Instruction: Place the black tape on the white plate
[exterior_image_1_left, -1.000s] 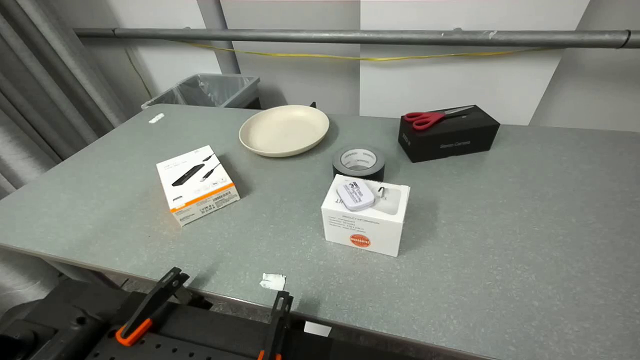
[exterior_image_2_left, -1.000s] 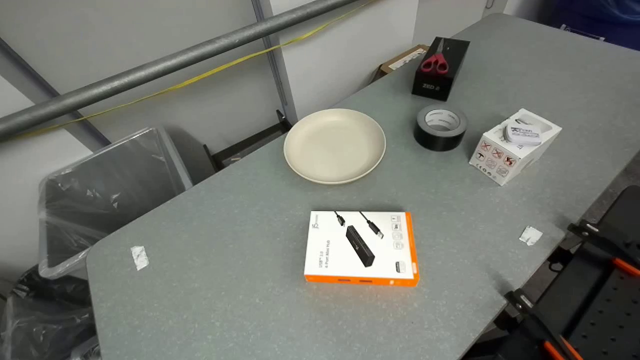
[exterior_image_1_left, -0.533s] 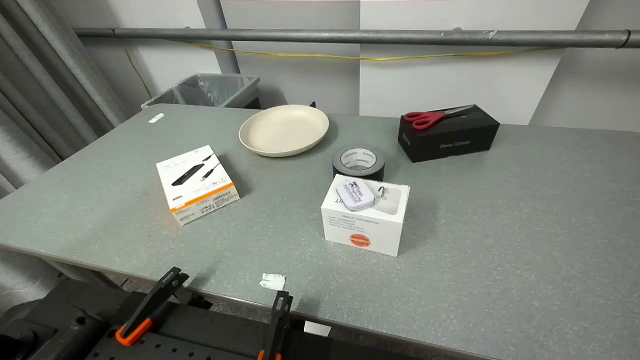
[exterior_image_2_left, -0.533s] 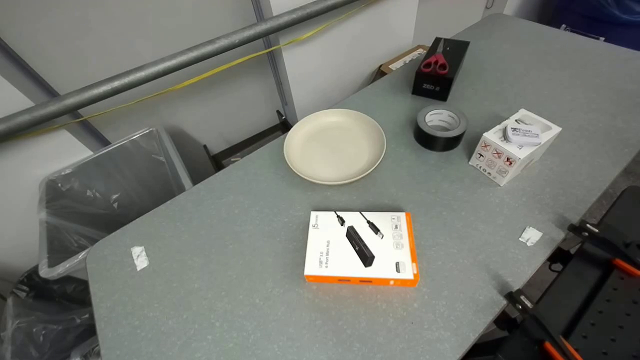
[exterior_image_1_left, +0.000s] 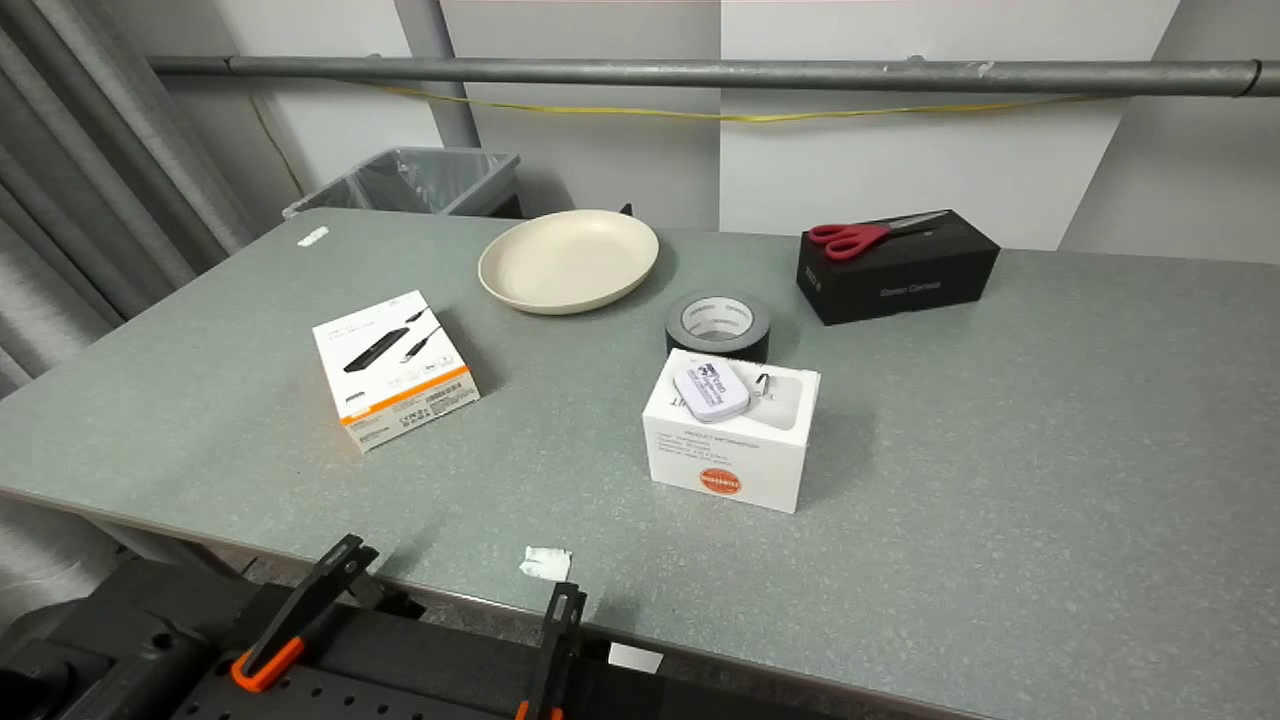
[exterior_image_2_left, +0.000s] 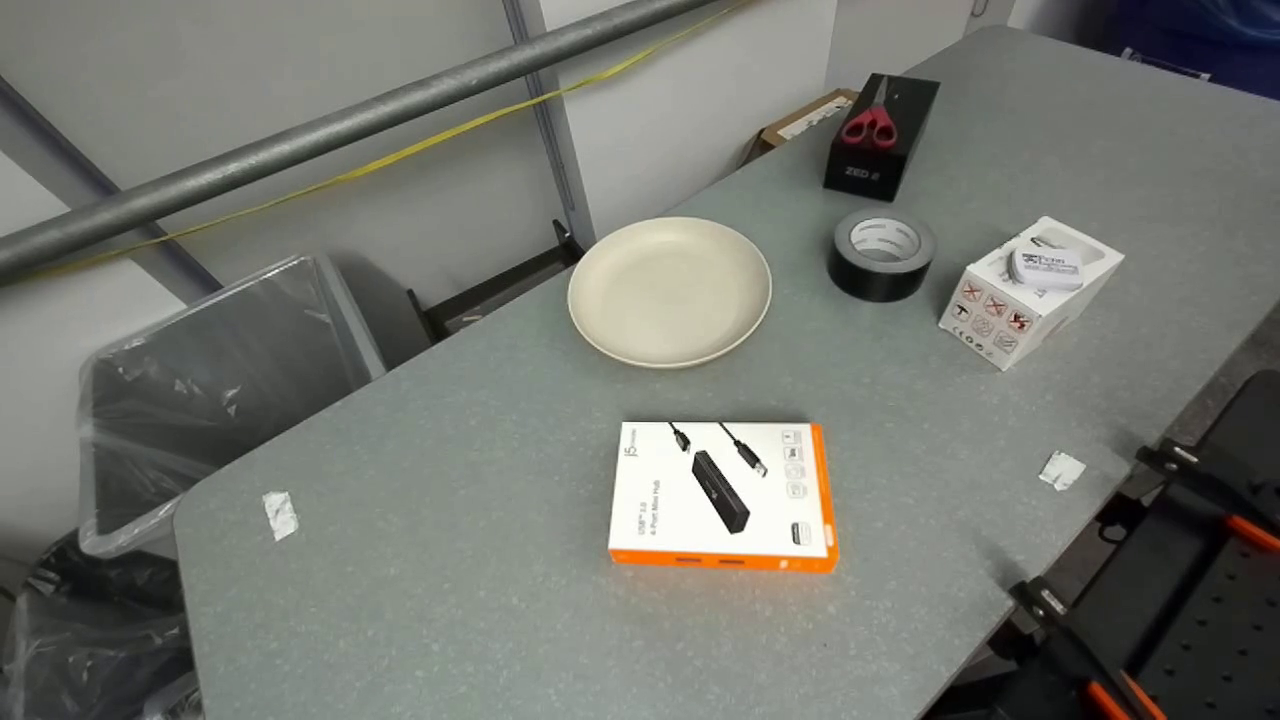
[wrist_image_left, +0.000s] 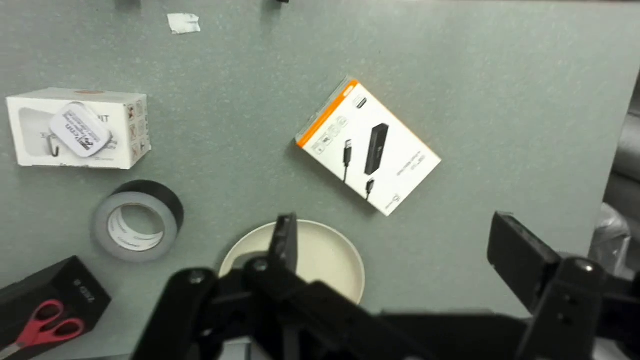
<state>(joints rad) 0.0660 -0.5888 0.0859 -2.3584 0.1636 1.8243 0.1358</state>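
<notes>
The black tape (exterior_image_1_left: 718, 345) is a roll lying flat on the table with its grey face up. It also shows in an exterior view (exterior_image_2_left: 880, 278) and at the left of the wrist view (wrist_image_left: 169, 215). The cream-white plate (exterior_image_1_left: 568, 262) stands near the table's back edge, apart from the tape; it shows in an exterior view (exterior_image_2_left: 668, 290) too. In the wrist view the plate (wrist_image_left: 325, 255) is partly hidden behind a finger. My gripper (wrist_image_left: 394, 220) is open and empty, high above the table. It is outside both exterior views.
A white box with a small tin on it (exterior_image_1_left: 735, 450) stands close beside the tape. A black box (exterior_image_1_left: 905, 275) carries red scissors (exterior_image_1_left: 850, 240). A white and orange box (exterior_image_2_left: 720, 495) lies near the plate. A grey bin (exterior_image_2_left: 230, 390) stands beyond the table edge.
</notes>
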